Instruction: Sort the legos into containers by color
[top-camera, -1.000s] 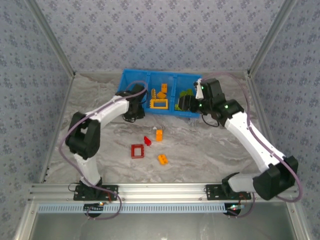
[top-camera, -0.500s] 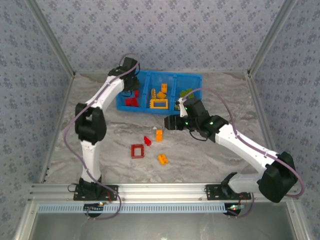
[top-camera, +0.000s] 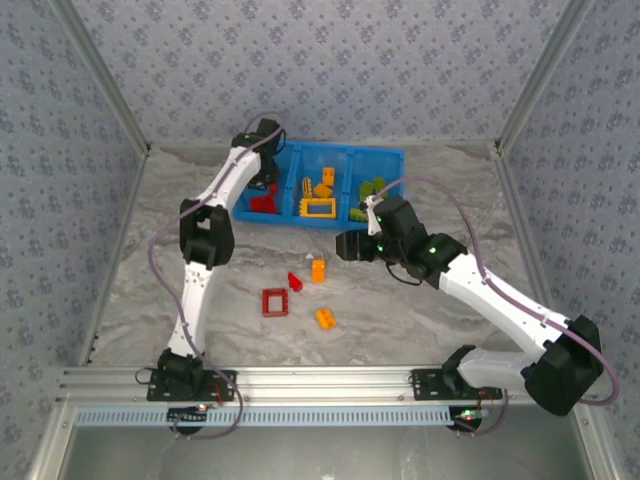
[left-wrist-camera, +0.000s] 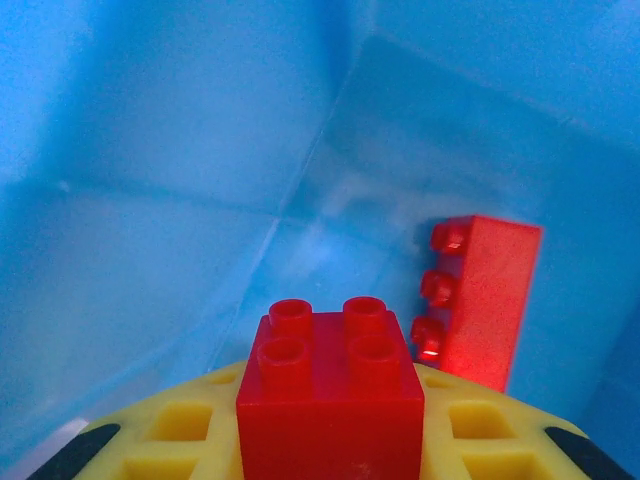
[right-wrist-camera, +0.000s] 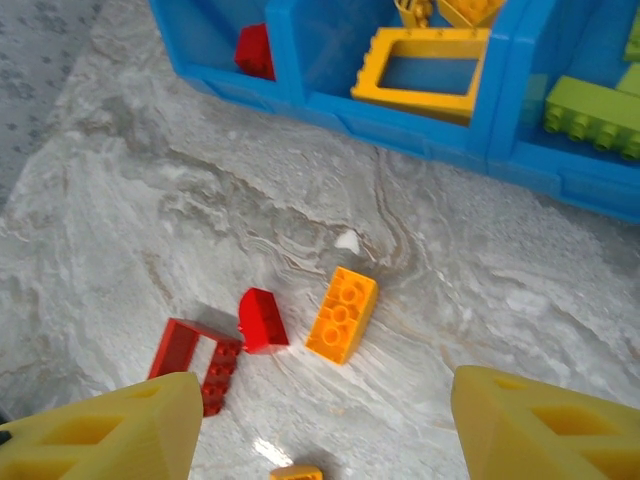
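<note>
Left fingers (left-wrist-camera: 170, 430): pinching a red square brick (left-wrist-camera: 330, 390) by two opposite sides, set narrowly apart, studs facing up.
Right fingers (right-wrist-camera: 110, 430): standing wide apart, gripping nothing, touching nothing, hanging over the tabletop just in front of the blue bin (top-camera: 322, 148).
Held brick's place: sitting inside the bin's left compartment, near a long red brick (left-wrist-camera: 482, 300) lying there on its side; height above the floor impossible to tell.
Bin's place: lying along the tabletop's far edge, holding a yellow frame (right-wrist-camera: 425, 62) in the middle compartment and a green brick (right-wrist-camera: 590, 105) in the right one.
Loose pieces: orange brick (right-wrist-camera: 341, 314), small red piece (right-wrist-camera: 262, 320) and red frame (right-wrist-camera: 195, 365) lying near the tabletop's centre, second orange brick (top-camera: 325, 318) lying nearer the near edge.
Release, likely the step in hand: keeping the brick low and well inside the compartment walls, spreading the fingers fully before lifting, rising straight up to avoid dragging it back out.
Right side, judged next: centring over one piece alone, minding the small red piece crowding both its neighbours, lining the fingers across the short sides.
</note>
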